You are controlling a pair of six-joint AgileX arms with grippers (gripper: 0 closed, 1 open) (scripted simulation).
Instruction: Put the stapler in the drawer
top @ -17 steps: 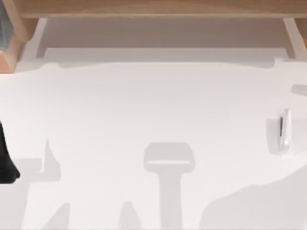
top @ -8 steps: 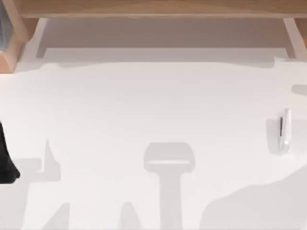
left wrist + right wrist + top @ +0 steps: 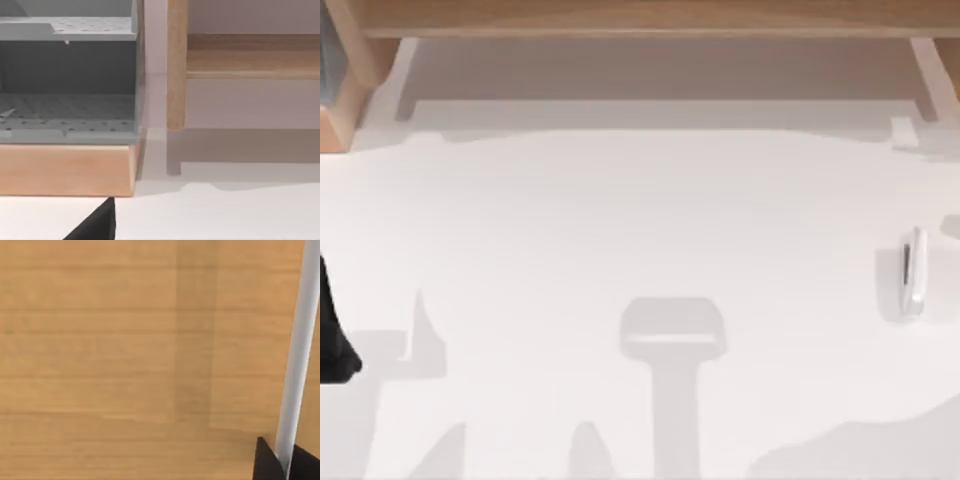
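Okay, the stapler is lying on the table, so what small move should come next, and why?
Probably pull the white bar outward with the right gripper: its fingertips sit on either side of the bar against a wooden front, while the stapler lies ungrasped on the table's right side.

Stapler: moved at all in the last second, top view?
No. The stapler lies at the same spot near the table's right edge, equally far below the wooden frame along the top.

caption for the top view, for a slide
White stapler lies untouched near the right edge of the white table, the wooden shelf unit along the far side and the left arm at the left edge.
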